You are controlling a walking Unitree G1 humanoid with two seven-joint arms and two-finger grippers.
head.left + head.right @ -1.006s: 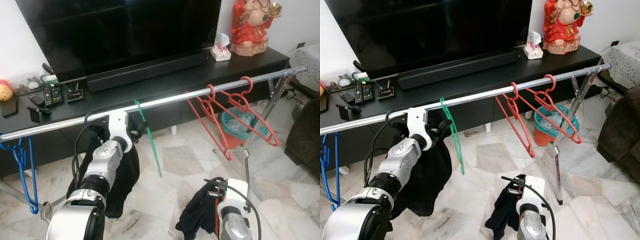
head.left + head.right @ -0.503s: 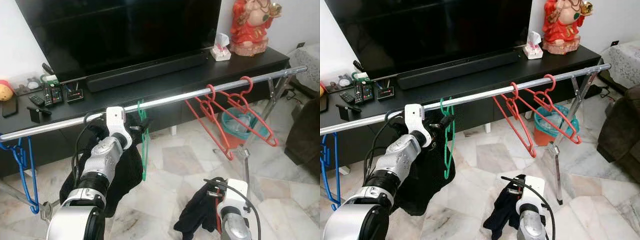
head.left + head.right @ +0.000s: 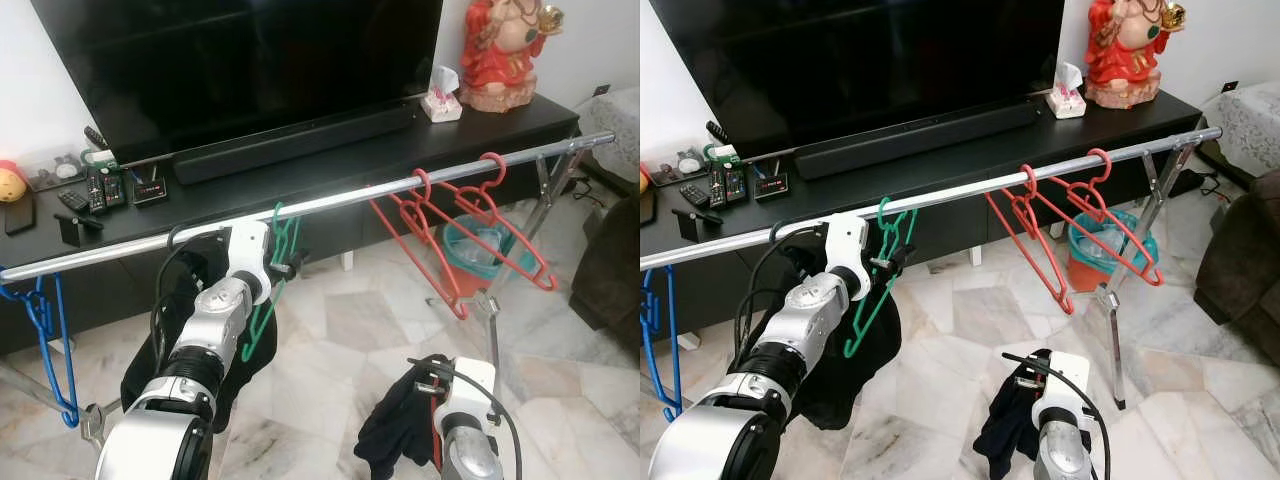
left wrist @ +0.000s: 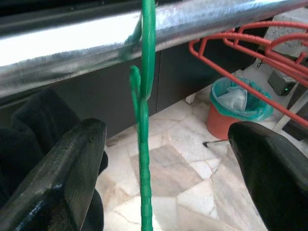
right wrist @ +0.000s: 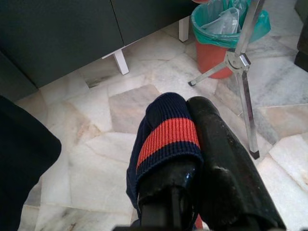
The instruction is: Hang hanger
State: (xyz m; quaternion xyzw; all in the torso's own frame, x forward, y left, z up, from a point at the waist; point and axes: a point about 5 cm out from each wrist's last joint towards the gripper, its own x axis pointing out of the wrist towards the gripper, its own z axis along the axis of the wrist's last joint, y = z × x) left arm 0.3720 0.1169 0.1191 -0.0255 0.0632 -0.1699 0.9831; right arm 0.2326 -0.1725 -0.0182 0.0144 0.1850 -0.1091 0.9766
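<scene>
A green hanger (image 3: 262,318) has its hook over the silver rail (image 3: 340,198) and hangs slanted beneath it. My left gripper (image 3: 287,262) is just under the rail at the hanger's neck. In the left wrist view its two black fingers (image 4: 57,183) stand wide apart, open, with the green hanger (image 4: 144,144) between them and touching neither. My right gripper (image 5: 197,192) is low over the floor, shut on a dark navy garment with a red stripe (image 5: 167,134).
Several red hangers (image 3: 455,235) hang further right on the rail and a blue hanger (image 3: 45,330) at its left end. A black cloth (image 3: 185,330) hangs behind my left arm. Beyond the rail are the TV stand (image 3: 330,150), an orange bin (image 3: 470,250) and the rack's legs (image 3: 490,320).
The green hanger's body has swung from the right of my left arm to the left and turned more face-on. My left gripper has shifted slightly right under the rail. The right arm stayed put.
</scene>
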